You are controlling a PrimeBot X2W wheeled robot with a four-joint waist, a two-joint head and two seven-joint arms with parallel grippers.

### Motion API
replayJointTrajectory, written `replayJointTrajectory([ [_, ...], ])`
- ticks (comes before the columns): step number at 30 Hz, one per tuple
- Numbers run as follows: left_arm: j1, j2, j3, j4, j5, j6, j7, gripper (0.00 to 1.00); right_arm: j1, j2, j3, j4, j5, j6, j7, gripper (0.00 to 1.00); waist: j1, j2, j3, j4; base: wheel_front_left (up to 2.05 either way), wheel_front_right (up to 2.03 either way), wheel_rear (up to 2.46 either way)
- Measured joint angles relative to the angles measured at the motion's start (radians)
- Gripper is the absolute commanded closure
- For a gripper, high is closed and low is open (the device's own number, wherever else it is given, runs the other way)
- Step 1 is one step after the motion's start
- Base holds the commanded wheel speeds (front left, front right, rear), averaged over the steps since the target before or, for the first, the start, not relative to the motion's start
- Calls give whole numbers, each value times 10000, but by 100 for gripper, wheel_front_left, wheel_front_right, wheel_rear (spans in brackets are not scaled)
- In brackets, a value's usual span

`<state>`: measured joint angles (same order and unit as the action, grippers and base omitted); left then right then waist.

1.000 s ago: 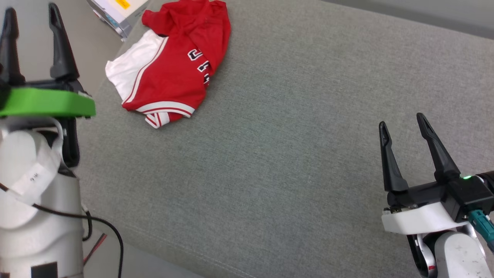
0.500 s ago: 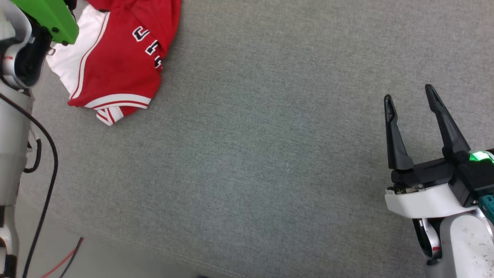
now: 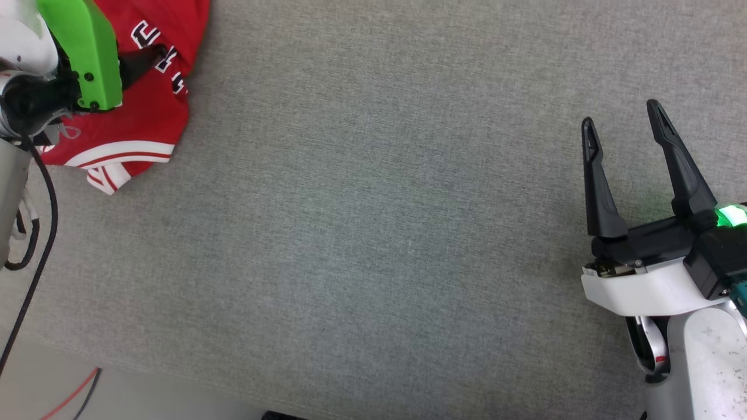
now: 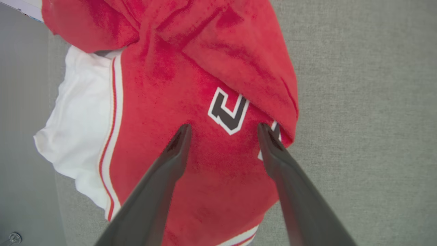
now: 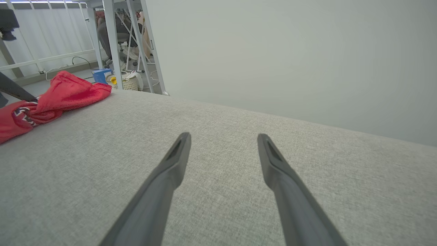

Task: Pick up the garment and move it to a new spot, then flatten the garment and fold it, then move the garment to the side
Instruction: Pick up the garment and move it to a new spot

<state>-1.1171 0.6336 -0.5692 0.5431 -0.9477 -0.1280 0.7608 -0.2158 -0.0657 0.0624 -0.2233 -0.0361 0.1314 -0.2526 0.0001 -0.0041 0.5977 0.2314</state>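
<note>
Garment [image 4: 205, 68] lay crumpled on grey cloth-topped desk [image 3: 379, 233], red body uppermost, one red fold turned over it. White sleeve [image 4: 78, 130] spread on the garment's side nearest the desk edge; red-and-white striped trim [image 3: 125, 154] ran along its near hem. Left tool [image 4: 224, 128] stood directly over the garment, fingers wide apart, nothing between them, tips either side of a black, white-outlined letter [image 4: 228, 111] just under the turned fold. Whether the tips touched the cloth could not be told. Green bracket [image 3: 81, 52] on the left wrist covered part of the garment in the head view; black cable [image 3: 41, 192] hung below it, beside the garment's hem. Right tool [image 3: 621, 114] was well apart from the garment, across a long stretch of bare desk, fingers spread and empty, pointing level over the cloth; green light [image 3: 729, 217] lit on its body. In the right wrist view, white frame legs [image 5: 112, 44], a blue box [image 5: 101, 76] and a pale basket [image 5: 128, 82] stood on the floor beyond the garment, a plain pale wall [image 5: 290, 51] past the desk's far edge.
</note>
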Motion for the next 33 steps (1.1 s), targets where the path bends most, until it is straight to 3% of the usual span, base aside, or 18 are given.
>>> replayJointTrajectory([
  [4, 31, -17, -715, 403, 226, 0, 265, 0, -187, -2, 77, -4, 29, 0, 0, 0, -1, 0, 259, -130, 0, 0, 0],
  [14, -288, -92, -1369, 1292, 261, -44, 178, 0, -349, 4, 125, 71, 77, 0, 0, 0, -2, 1, 566, -427, 0, 0, 0],
  [15, -299, -81, -1450, 1313, 234, -46, 104, 40, -349, 8, 117, 98, 96, 0, 0, 0, -2, 1, 536, -433, 0, 0, 0],
  [16, -299, -58, -1547, 1338, 228, -52, -29, 100, -348, 13, 96, 128, 138, 0, 0, 0, -2, 0, 490, -433, 0, 0, 0],
  [24, -29, 65, -2184, 1066, -288, -50, -1246, 100, -284, 96, 13, 318, 366, 0, 0, 0, -1, 0, -220, -358, 0, 0, 0],
  [33, 108, 953, -3428, -1135, -385, -50, -2063, 100, 369, 171, -174, 506, 878, 0, 0, 0, -2, 1, -1462, -235, 0, 0, 0],
])
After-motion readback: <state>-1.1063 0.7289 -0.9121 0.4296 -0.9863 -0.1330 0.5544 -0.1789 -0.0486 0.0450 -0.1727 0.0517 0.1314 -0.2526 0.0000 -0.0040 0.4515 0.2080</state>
